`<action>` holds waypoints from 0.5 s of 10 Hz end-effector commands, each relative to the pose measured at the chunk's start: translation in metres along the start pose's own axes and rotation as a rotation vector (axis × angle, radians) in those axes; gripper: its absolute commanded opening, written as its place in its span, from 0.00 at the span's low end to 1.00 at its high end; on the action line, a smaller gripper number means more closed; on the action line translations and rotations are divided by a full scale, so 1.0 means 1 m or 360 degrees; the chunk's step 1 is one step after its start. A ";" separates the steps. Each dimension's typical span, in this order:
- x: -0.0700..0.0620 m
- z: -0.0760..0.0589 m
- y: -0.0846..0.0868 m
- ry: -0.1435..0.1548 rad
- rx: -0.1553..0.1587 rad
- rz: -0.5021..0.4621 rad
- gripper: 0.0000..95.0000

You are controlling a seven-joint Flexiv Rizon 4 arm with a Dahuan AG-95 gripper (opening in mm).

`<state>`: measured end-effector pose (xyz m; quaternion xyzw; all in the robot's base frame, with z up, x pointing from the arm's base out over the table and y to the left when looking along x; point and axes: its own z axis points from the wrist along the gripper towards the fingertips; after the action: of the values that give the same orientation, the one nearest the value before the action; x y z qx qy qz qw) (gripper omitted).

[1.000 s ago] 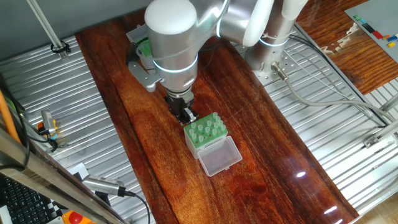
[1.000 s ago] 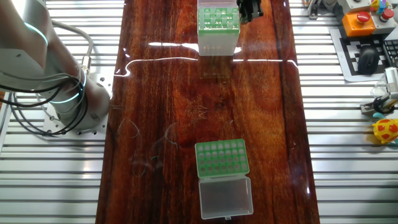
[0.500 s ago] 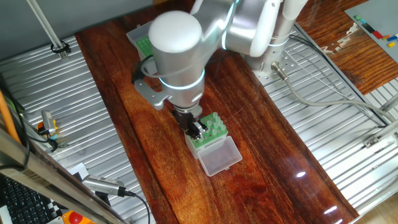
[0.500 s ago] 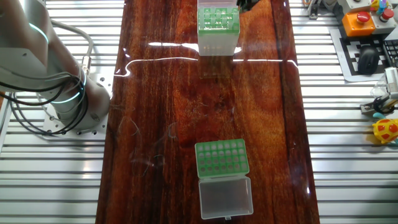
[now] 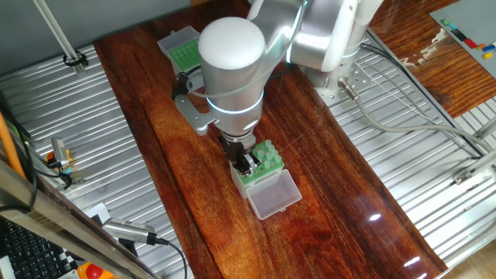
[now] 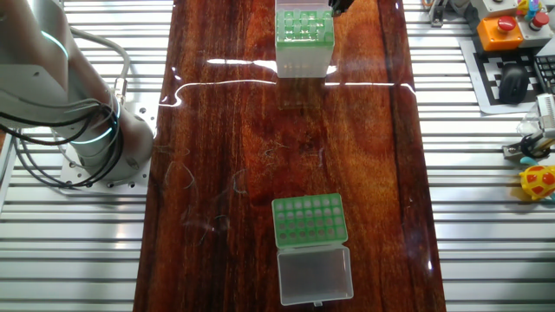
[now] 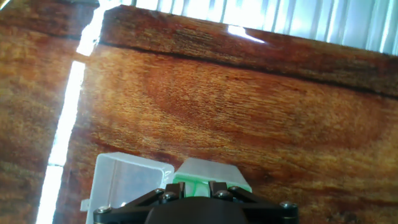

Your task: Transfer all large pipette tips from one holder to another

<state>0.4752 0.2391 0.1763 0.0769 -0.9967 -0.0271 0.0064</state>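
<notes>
We are looking at a dark reddish wooden tabletop (image 5: 194,201) flanked by ribbed metal panels (image 6: 494,217). Our pincer (image 5: 248,162) is hovering over the taller translucent box with green perforated insert (image 5: 258,162); it is slightly open. The other fixed view is showing the low green rack with clear hinged lid (image 6: 310,220) well apart.

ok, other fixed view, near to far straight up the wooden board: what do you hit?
Clear lid lying open → low green rack it hinges to → long stretch of bare wooden board → taller translucent box with green insert → gripper at the box's far right corner, mostly cut off by the frame edge.
</notes>
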 end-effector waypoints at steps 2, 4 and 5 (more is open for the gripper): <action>0.000 0.000 0.000 0.0009 -0.0009 0.0054 0.20; 0.000 0.000 0.000 0.0000 -0.0015 0.0084 0.20; 0.000 0.000 0.000 -0.0003 -0.0020 0.0091 0.20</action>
<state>0.4745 0.2388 0.1763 0.0481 -0.9983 -0.0336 0.0056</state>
